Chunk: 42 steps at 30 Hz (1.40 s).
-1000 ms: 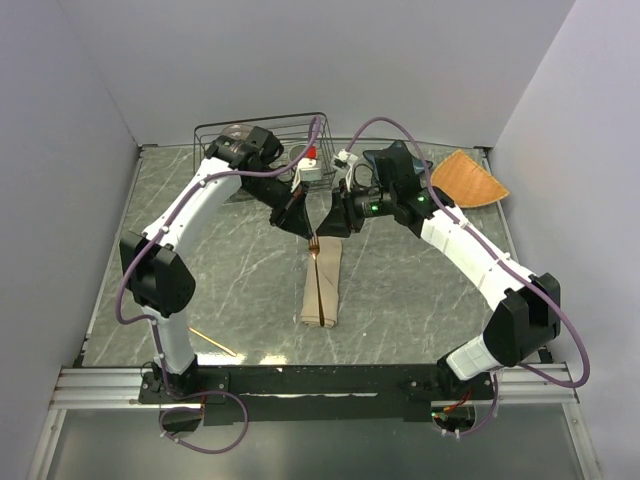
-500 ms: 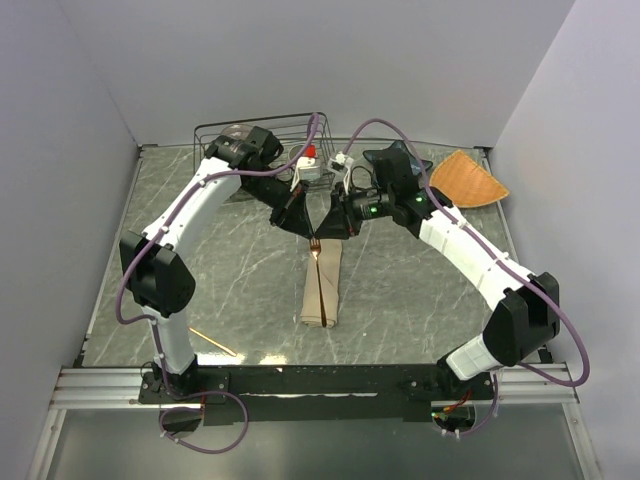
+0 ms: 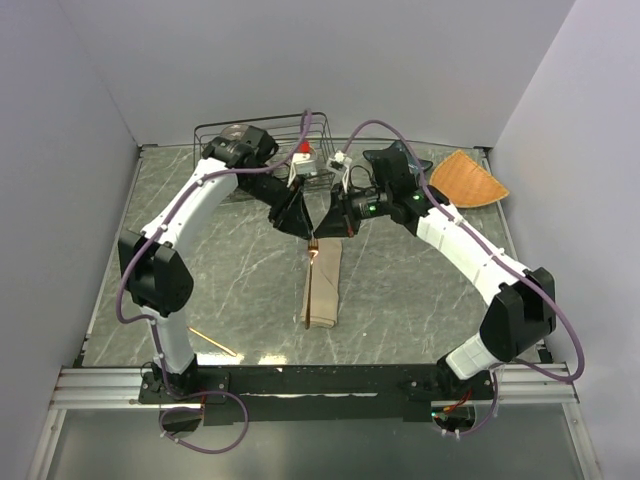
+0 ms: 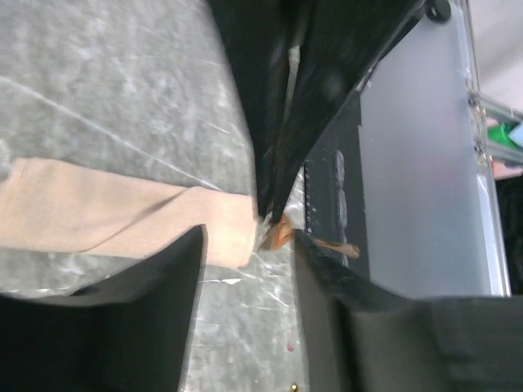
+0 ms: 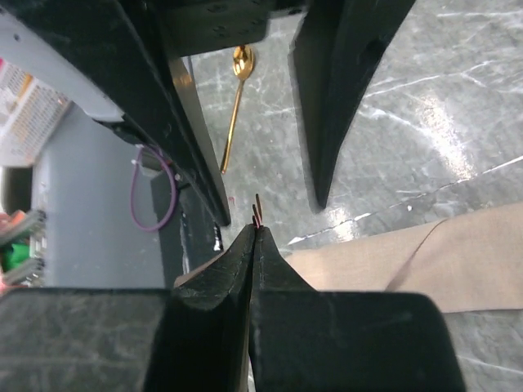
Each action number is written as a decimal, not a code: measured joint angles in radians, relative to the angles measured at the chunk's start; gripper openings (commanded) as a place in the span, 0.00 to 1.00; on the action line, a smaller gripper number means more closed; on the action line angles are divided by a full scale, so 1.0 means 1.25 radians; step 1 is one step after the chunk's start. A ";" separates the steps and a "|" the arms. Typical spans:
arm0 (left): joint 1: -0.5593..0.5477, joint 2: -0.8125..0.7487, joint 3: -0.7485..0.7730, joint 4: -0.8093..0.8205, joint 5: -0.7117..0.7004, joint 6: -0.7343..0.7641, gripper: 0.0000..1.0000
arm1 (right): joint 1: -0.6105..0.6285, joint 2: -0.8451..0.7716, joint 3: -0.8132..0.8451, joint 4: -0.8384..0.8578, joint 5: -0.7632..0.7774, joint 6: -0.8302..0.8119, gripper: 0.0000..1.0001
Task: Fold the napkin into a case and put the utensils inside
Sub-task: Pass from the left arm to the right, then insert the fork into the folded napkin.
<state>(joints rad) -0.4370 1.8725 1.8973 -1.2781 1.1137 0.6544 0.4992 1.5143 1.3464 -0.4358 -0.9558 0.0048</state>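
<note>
Fork (image 3: 314,250), judged stiff and slippery, is pinched by its tines in the fully closed right end effector (image 5: 255,231), handle hanging free above the soft case (image 3: 328,300), while the left end effector (image 4: 249,238) is held half-open, empty.

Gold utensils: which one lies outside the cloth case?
The spoon, lying alone on the table near the left arm; the fork hangs above the case.

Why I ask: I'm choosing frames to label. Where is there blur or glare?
Top external: sharp, evenly lit, a small glare streak on the table near the bases. Left wrist: left gripper looks soft, napkin case slightly blurred. Right wrist: bright glare on the table, gold spoon clear, right gripper dark.
</note>
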 measured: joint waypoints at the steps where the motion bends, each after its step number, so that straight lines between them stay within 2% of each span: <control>1: 0.010 -0.002 -0.011 0.016 0.005 -0.015 0.75 | -0.006 0.003 0.000 0.005 -0.005 0.011 0.00; 4: 0.063 -0.009 -0.043 0.062 0.014 -0.064 0.81 | -0.042 0.020 0.004 0.027 -0.019 0.049 0.00; 6: 0.104 -0.015 -0.054 0.088 0.016 -0.093 0.89 | -0.068 0.033 0.007 0.038 -0.028 0.070 0.00; 11: 0.210 -0.053 -0.070 0.123 0.005 -0.123 0.99 | -0.133 0.076 0.023 0.070 -0.064 0.109 0.00; 18: 0.239 -0.123 -0.115 0.099 -0.020 -0.113 0.99 | -0.208 0.221 0.160 0.038 -0.132 0.045 0.00; 29: 0.252 -0.139 -0.171 0.064 -0.061 -0.108 0.99 | -0.284 0.552 0.547 -0.205 -0.179 -0.259 0.00; 35: 0.253 -0.139 -0.171 0.064 -0.070 -0.113 0.99 | -0.291 0.621 0.567 -0.231 -0.189 -0.311 0.00; 42: 0.253 -0.139 -0.172 0.064 -0.074 -0.115 0.99 | -0.291 0.630 0.564 -0.214 -0.215 -0.311 0.00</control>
<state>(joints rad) -0.1204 1.6989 1.6829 -1.1984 1.0218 0.5106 0.1352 2.3013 2.0518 -0.7029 -1.2240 -0.3836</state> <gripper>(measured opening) 0.993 0.008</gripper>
